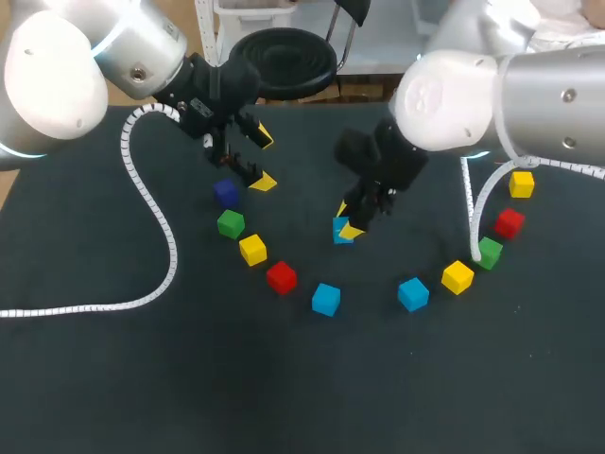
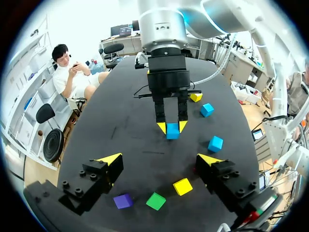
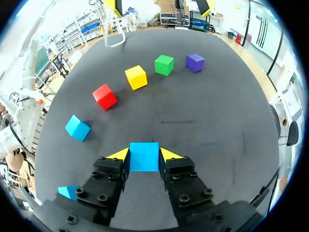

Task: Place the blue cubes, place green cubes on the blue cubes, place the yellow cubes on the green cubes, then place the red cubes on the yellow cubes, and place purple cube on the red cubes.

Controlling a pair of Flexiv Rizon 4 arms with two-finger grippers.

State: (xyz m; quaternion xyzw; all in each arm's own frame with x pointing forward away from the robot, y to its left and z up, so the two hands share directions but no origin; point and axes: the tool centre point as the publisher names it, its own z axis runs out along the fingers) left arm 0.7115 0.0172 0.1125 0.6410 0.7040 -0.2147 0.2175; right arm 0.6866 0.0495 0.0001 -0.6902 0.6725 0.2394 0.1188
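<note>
Your right end effector (image 1: 348, 222) pinches a blue cube (image 3: 144, 157) at the tabletop's (image 1: 425, 378) middle; your left end effector (image 1: 263, 159) hangs spread near the purple cube (image 1: 225, 192).

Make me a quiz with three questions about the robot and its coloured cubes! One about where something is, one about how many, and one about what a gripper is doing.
1. What is the right gripper doing?
A) standing open with nothing in it
B) shut on a blue cube
C) shut on a red cube

2. How many yellow cubes are there?
A) one
B) five
C) three

3. Where is the purple cube?
A) right beside a green cube
B) on top of a red cube
C) between the right gripper's fingers

Answers:
1 B, because both yellow tips press the blue cube's sides in the right wrist view.
2 C, because the head view shows three, all lying apart.
3 A, because it sits at the end of a curved row, next to the green one.
</note>
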